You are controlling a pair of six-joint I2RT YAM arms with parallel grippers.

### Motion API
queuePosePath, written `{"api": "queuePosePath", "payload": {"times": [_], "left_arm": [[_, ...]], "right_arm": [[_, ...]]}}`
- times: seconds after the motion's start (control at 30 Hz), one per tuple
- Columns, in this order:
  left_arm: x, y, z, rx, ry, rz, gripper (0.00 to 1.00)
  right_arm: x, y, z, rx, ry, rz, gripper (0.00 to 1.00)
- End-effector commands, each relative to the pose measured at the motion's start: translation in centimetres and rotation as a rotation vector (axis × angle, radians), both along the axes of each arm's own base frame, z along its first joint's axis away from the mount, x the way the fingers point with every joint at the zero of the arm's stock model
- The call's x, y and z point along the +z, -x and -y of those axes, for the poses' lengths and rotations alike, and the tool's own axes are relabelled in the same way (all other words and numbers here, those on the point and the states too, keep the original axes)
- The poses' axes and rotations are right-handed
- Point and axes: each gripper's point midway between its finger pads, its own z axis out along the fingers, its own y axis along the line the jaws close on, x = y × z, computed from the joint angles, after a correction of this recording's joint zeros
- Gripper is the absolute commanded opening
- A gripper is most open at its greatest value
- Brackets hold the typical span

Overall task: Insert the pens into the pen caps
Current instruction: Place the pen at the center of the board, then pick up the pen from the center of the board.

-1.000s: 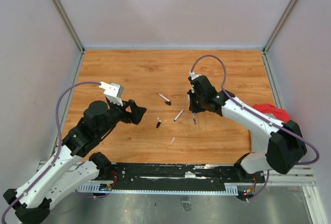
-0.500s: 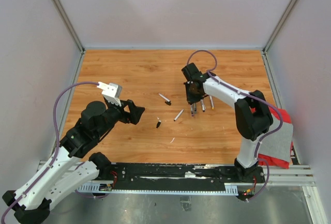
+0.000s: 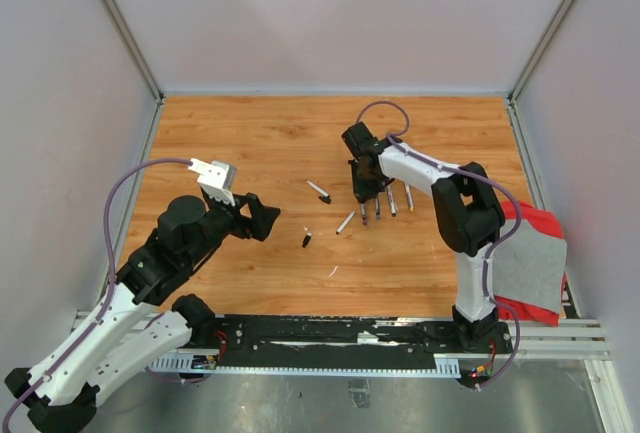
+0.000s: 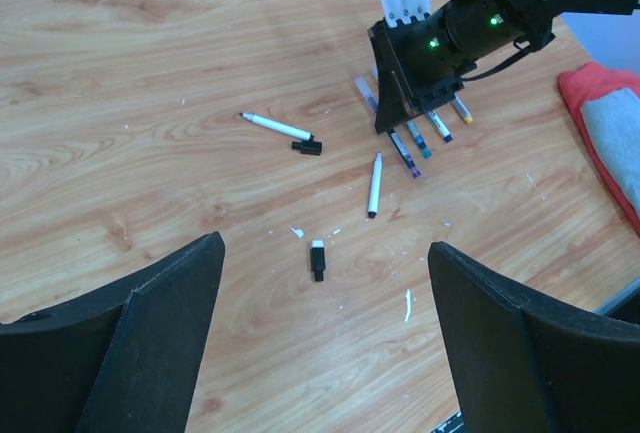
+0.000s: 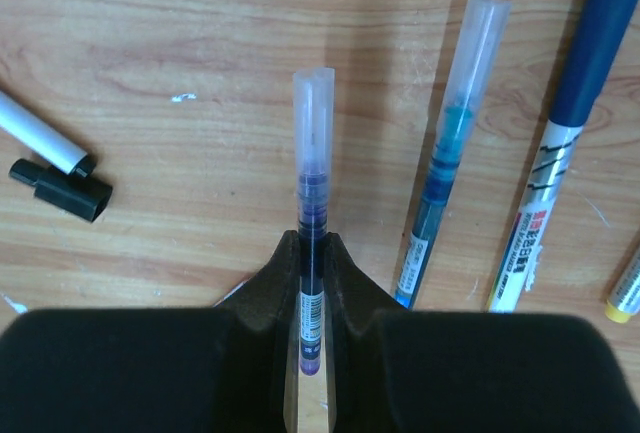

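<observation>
My right claw point(image 5: 312, 253) is shut tight on a thin purple pen point(image 5: 312, 183). Its two dark fingers point(image 5: 272, 281) pinch the pen low down. The pen's clear end sticks out past them toward the top of the wrist picture. I cannot tell if the pen rests on the wood or hangs just above it.

Just right of it lies a teal pen point(image 5: 450, 153) with a clear end too. Right of that is a blue-capped pen point(image 5: 560, 143) with a white body. All three point nearly the same way, side by side and not touching. At the left edge of that picture I see the end of a white pen point(image 5: 35, 131), with a loose black cap point(image 5: 62, 188) right by its tip.

From above, this group sits right of the middle of the brown table point(image 3: 250, 133). A second white pen point(image 3: 345, 221) lies near the middle. A short black cap point(image 3: 306, 239) lies to its lower left, apart from it.

My left claw point(image 3: 262, 218) is at the left of the top picture. It is wide open, holds nothing, and is well apart from the pens. A red and grey cloth point(image 3: 530, 253) lies at the right edge.
</observation>
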Motion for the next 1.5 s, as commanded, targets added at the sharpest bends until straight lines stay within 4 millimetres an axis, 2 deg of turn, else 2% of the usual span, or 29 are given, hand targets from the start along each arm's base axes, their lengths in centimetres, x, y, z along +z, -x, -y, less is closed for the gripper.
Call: {"api": "queuePosePath", "payload": {"times": [0.0, 0.4, 0.57, 0.77, 0.9, 1.1, 1.27, 1.47], "left_arm": [[0.0, 0.0, -0.1, -0.002, 0.0, 0.01, 0.88], [0.0, 0.0, 0.0, -0.003, 0.0, 0.009, 0.88], [0.0, 0.0, 0.0, -0.003, 0.001, 0.01, 0.88], [-0.1, -0.1, 0.0, -0.003, -0.001, 0.007, 0.88], [-0.2, -0.2, 0.0, 0.004, -0.005, 0.004, 0.88], [-0.8, -0.5, 0.1, 0.007, -0.022, -0.017, 0.88], [-1.8, -1.1, 0.5, 0.013, -0.054, -0.052, 0.88], [-4.3, -2.1, 2.1, -0.017, -0.093, -0.145, 0.88]], "right_arm": [[-0.6, -0.5, 0.5, -0.038, 0.028, -0.023, 0.04], [-2.1, -1.3, 1.0, -0.066, 0.068, -0.034, 0.09], [-2.2, -1.3, 1.3, -0.07, 0.082, -0.033, 0.21], [-1.4, -1.2, 0.8, -0.058, 0.055, -0.028, 0.26], [0.8, -1.3, 0.1, -0.041, 0.003, -0.004, 0.26], [6.6, -0.6, -0.6, -0.004, -0.104, 0.083, 0.29], [9.7, 1.4, 0.0, 0.039, -0.169, 0.151, 0.32], [11.4, 4.6, 0.9, 0.073, -0.275, 0.243, 0.33]]}}
